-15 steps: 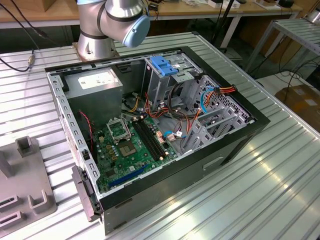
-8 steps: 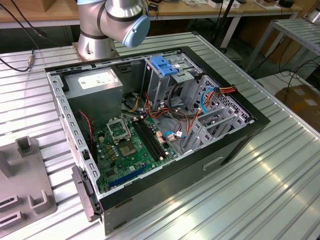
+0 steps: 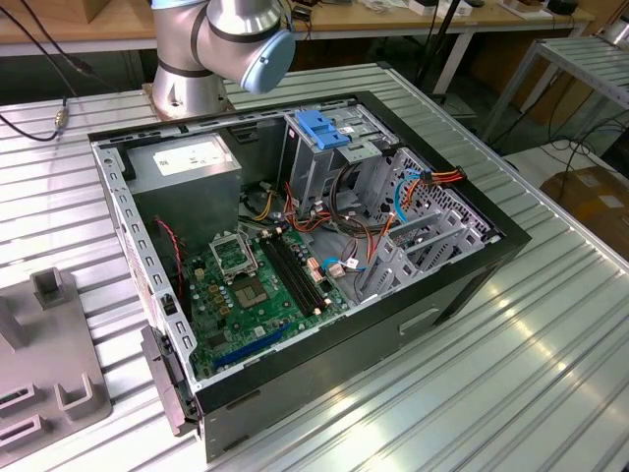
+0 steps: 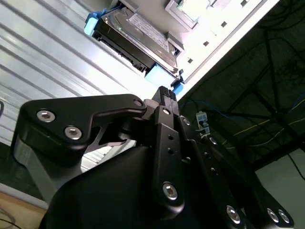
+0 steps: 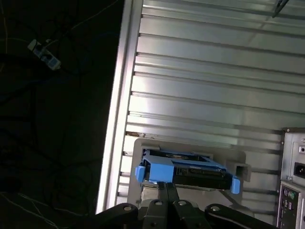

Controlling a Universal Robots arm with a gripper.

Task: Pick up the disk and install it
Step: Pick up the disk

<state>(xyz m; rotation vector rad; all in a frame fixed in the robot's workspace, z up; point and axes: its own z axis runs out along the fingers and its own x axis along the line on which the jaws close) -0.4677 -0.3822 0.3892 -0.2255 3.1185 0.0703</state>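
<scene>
Second wrist view: gripper [image 4: 164, 91] was pressed together, well above disk [image 4: 142, 29]; judged: tips clear of it, not gripping.

open computer case [image 3: 432, 307] | slatted metal table [image 3: 536, 385] | grey fixture [image 3: 51, 379]

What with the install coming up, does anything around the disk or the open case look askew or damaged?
Nothing stands out. The disk sits squarely in its grey holder, blue rail intact, with the gripper well above it. The open case lies on its side, cables loose but nothing visibly broken.
</scene>
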